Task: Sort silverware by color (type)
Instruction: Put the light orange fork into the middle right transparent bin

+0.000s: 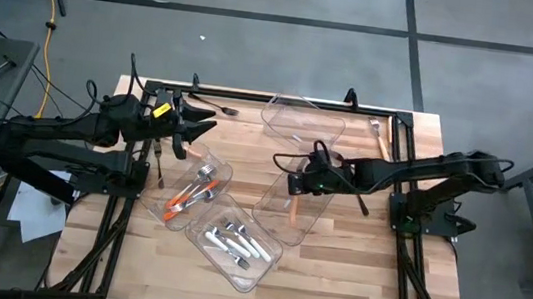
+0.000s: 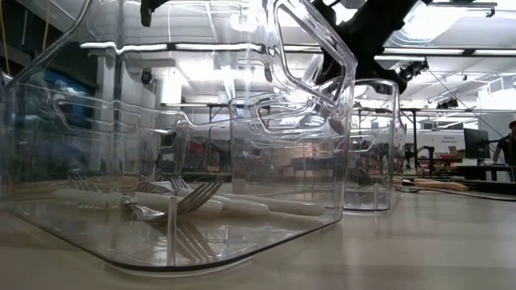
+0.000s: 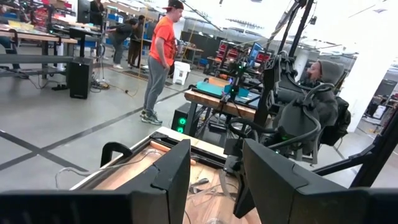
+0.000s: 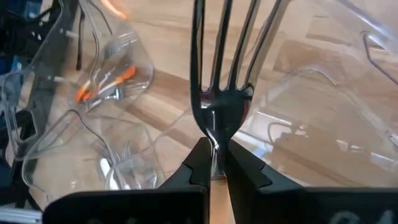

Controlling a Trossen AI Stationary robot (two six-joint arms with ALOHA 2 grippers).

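A wooden table (image 1: 353, 270) is carrying four clear plastic bins. The largest one in the low view, the near bin (image 2: 185, 161), is filling most of that picture and blurring the room behind it; in it white-handled forks are lying in a loose heap, though how many is hard to count through the plastic. Beside it, a second bin (image 1: 191, 189) is holding orange-handled cutlery (image 1: 183, 200). A third bin (image 1: 292, 209) is sitting toward the table's middle, and a fourth, far bin (image 1: 300, 118) is lying near the back edge, its contents impossible to make out.

The right gripper (image 4: 214, 163) is hanging over the third bin with its jaws pinched tight on a fork (image 4: 222, 68). The tines are running out of the wrist picture, and the handle is hidden between the fingers; from above an orange handle (image 1: 293, 206) is showing below the gripper, over that bin.

The left gripper (image 3: 214, 171) is hovering near the table's back left edge with its jaws standing well apart and nothing between them. A dark utensil (image 1: 158, 162) is lying just below it beside the orange bin; its type is too small to tell. Two more loose pieces are resting by the back edge, one near the left (image 1: 213, 106) and one near the right (image 1: 377, 130).

People are standing in the room beyond the table (image 3: 160, 56).
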